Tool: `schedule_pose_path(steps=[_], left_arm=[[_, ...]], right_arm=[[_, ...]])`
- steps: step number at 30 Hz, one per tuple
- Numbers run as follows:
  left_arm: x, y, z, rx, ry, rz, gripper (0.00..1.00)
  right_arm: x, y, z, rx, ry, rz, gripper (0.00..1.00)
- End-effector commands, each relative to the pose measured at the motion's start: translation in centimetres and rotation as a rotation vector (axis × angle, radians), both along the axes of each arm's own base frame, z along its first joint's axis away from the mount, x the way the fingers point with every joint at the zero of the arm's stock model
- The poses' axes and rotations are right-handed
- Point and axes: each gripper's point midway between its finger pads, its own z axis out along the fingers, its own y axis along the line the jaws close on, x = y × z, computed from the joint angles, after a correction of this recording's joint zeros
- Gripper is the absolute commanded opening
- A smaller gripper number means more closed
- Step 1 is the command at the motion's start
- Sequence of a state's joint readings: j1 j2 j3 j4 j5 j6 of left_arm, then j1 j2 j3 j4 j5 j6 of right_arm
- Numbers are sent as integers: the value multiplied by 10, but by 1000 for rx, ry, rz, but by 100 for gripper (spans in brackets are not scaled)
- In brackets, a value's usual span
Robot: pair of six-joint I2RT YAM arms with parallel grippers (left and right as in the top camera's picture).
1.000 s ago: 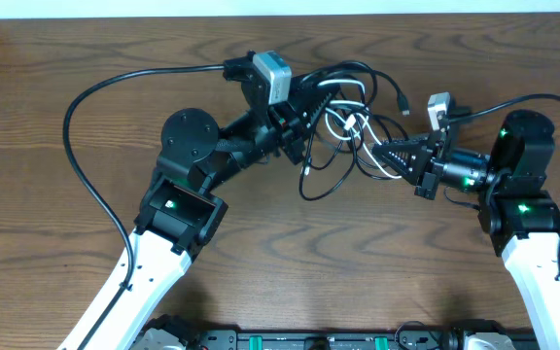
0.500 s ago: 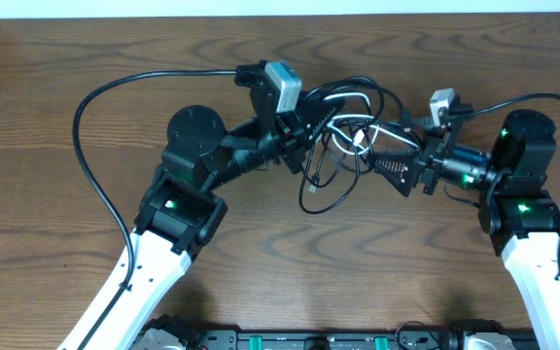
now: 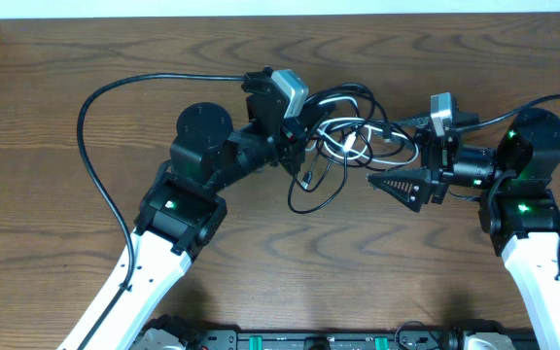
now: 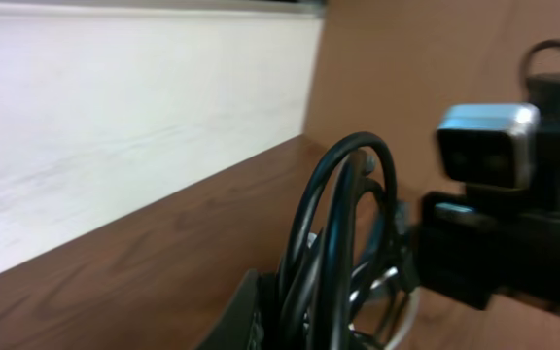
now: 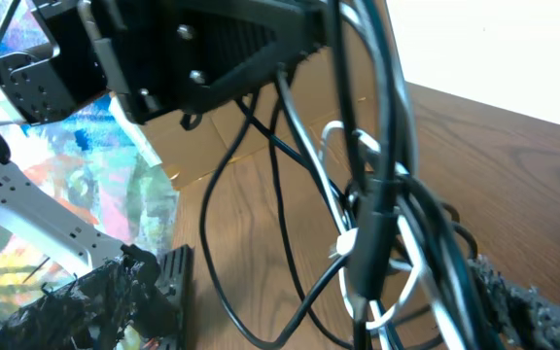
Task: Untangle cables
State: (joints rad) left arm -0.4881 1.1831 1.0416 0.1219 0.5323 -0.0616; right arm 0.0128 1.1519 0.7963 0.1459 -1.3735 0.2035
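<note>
The cables [image 3: 348,136] form one knotted bundle in the middle of the far half of the table [image 3: 261,262]. Its long axis runs left to right between the two arms. One black loop arches toward the far edge and another sags toward the near side. The white cable [image 3: 355,144] coils in the middle of the knot. The left gripper [image 3: 297,136] is clamped on the bundle's left end. The right gripper [image 3: 392,153] has its jaws spread wide, with strands passing between them ungripped.
</note>
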Motion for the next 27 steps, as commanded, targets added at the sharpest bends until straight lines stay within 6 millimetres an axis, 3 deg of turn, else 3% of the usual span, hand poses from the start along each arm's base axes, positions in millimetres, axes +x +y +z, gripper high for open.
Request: schedule_pose_path(steps=[1,9,13,18,20,27], left_arm=[[14,16,3,32,-26,128,8],[7,13,-13,87,4,81,8],[-16,-4,-11,90,-31,-87,8],[-41,-16,-8,62,-25,-247,8],[-49,-19,-7,53,-23,-296,8],[-50,-21,-4,45,-41,-305,8]], right_arm=[[2,-8,3,6,2,-13,99],[41,-43,-2,-21,17,-262,99],[62,-58,-7,-47,18,-405,98],[79,-72,-10,-76,11,-534,87],[78,-70,-6,-70,-11,-517,83],[54,-39,5,-45,-82,-329,85]])
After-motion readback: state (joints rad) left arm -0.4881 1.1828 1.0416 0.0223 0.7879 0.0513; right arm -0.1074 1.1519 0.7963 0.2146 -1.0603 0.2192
